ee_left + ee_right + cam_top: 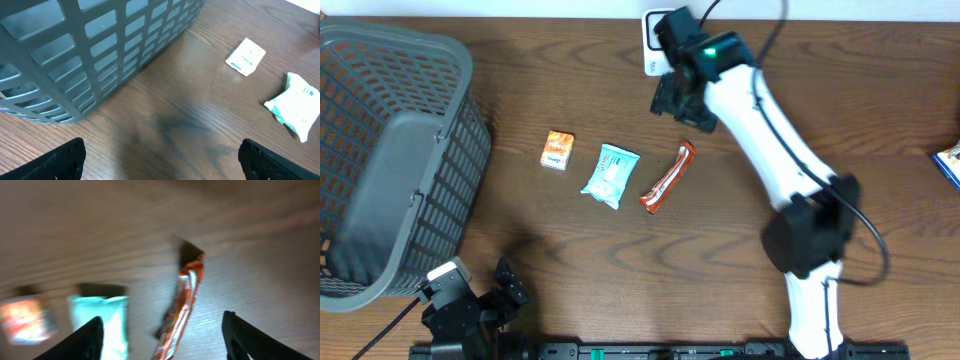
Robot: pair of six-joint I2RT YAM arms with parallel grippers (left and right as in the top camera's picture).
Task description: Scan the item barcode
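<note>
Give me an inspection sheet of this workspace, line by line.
Surface: dark wooden table.
Job's things: small orange packet, teal-and-white pouch, red-orange snack bar in a row; white device at far edge, partly hidden.
Clutter: grey slatted plastic basket; blue item at table edge, cut off.
Grippers: left gripper open, empty, beside basket; right gripper open, empty, near snack bar.
Cables: black cable looping beside right arm.
Surroundings: nothing seen.
</note>
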